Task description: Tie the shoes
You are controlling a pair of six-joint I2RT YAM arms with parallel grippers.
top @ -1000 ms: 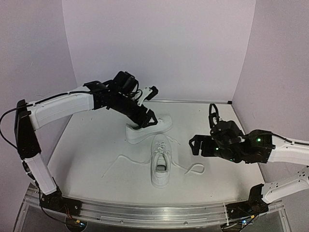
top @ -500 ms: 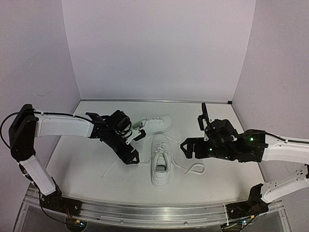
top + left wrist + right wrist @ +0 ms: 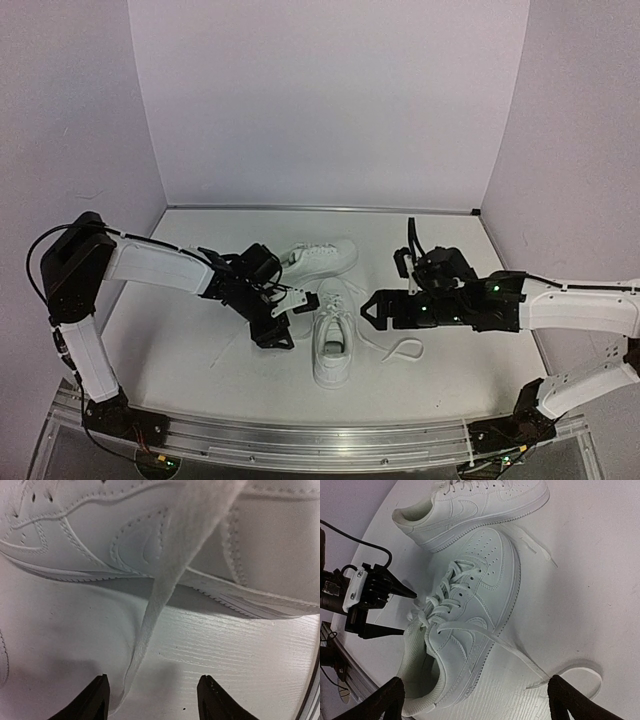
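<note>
The near shoe point(image 3: 333, 345) stands upright mid-table, toe pointing away from the arms, laces undone; the far shoe point(image 3: 318, 258) sits just behind it, turned crosswise, toe to the right. The left lace point(image 3: 150, 610) trails off the near shoe onto the table point(image 3: 180, 330) on the left; the right lace point(image 3: 512, 650) runs out the other side and ends in a loose loop.

The left gripper point(image 3: 290, 318) is low beside the near shoe's left flank; its jaws stand apart with the left lace hanging between them, nearer one finger, not pinched. The right gripper point(image 3: 372, 307) hovers just right of the shoe, jaws spread wide, holding nothing.

The laces look flat, woven, limp and very light; they will fold and drape rather than hold a shape, and a flat lace can slip through smooth fingers if caught only by an edge. Best to pinch each across its width, some way out from the eyelets, so enough slack remains to cross and loop.

The shoe itself looks light, with a stiff, smooth upper; a firm pull on one lace will probably drag or twist it over the table, so pulls should be balanced between both sides. The right lace's loop lies flat on the table; the fingers must come right down to the surface to catch it.
</note>
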